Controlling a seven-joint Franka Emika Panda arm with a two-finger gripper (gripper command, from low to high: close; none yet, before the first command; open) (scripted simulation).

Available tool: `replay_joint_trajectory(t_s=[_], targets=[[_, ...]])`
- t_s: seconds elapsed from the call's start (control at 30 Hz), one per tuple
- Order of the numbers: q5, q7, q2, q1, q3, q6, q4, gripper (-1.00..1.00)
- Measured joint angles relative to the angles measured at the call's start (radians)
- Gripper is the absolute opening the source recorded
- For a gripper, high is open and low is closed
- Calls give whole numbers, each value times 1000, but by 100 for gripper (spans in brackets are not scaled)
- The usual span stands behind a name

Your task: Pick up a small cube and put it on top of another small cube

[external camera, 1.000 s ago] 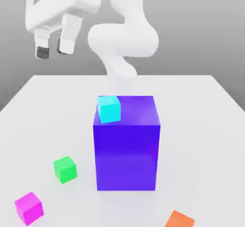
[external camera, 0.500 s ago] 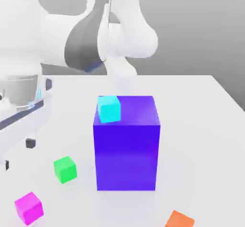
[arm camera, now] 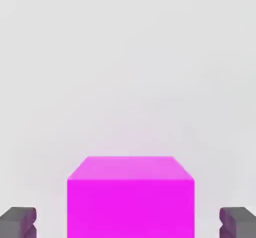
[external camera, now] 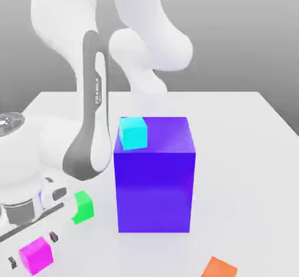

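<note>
In the exterior view, the arm (external camera: 93,104) is showing the vertical word "FRANKA" on its grey side panel. The end effector (external camera: 32,254) is hanging low over the small magenta cube (external camera: 36,254), which is sitting flat on the white desk (external camera: 233,118) near the green cube (external camera: 83,206), one corner turned toward the camera; being a cube, it has no long axis.

In the hand view, the magenta cube (arm camera: 130,197) is lying between the dark fingertips (arm camera: 18,222), which are standing open, gaps showing on both sides.

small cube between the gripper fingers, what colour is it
Bright magenta-pink small cube, clearest in the hand view.
</note>
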Motion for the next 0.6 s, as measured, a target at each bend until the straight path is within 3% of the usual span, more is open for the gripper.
replay_joint_trajectory(t_s=[0.17,0.33,0.6], targets=[[0,0,-4,0,0,-1,-1,-100],[3,-9,-163,-4,4,-117,-44,-100],[112,-259,-453,-38,54,-136,-303,-100]])
